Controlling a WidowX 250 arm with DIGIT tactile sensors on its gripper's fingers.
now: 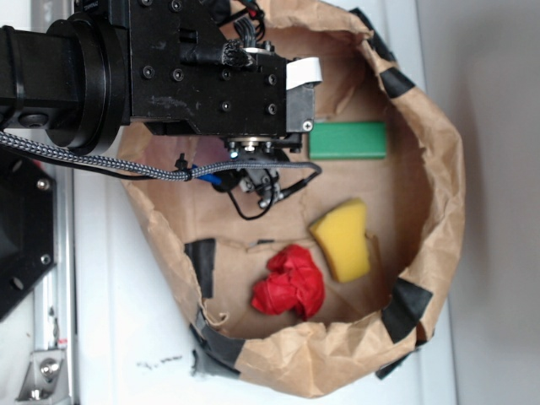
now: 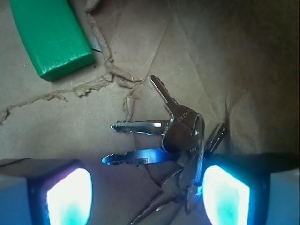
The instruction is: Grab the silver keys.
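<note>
1. The paper bag [image 1: 439, 169], its rim rolled down and patched with black tape [image 1: 202, 266], filled most of the exterior view and lay on a white table [image 1: 126, 337]. Inside it sat a green block, a yellow sponge and a red ball of crumpled paper.
2. The black arm [image 1: 126, 67] reached in from the upper left of the frame, hiding the bag's upper left floor and whatever lay beneath it.
3. The green block [image 1: 348, 140] lay at the upper right of the bag floor, just right of the arm's head; in the wrist view it [image 2: 49, 35] sat at upper left, well apart from the keys.
4. The yellow sponge [image 1: 342, 240] stood below the block, with the red ball [image 1: 289, 283] just left of it.
5. The keys [image 2: 176, 140] showed only in the wrist view, right of centre on the brown paper. They fanned from a ring at the right: two blades pointed left, one up-left, others down-left.
6. The gripper [image 2: 147, 192] had its fingers [image 2: 70, 197] spread wide at the bottom of the frame; the ring end lay against the right pad, the blades between both.
</note>
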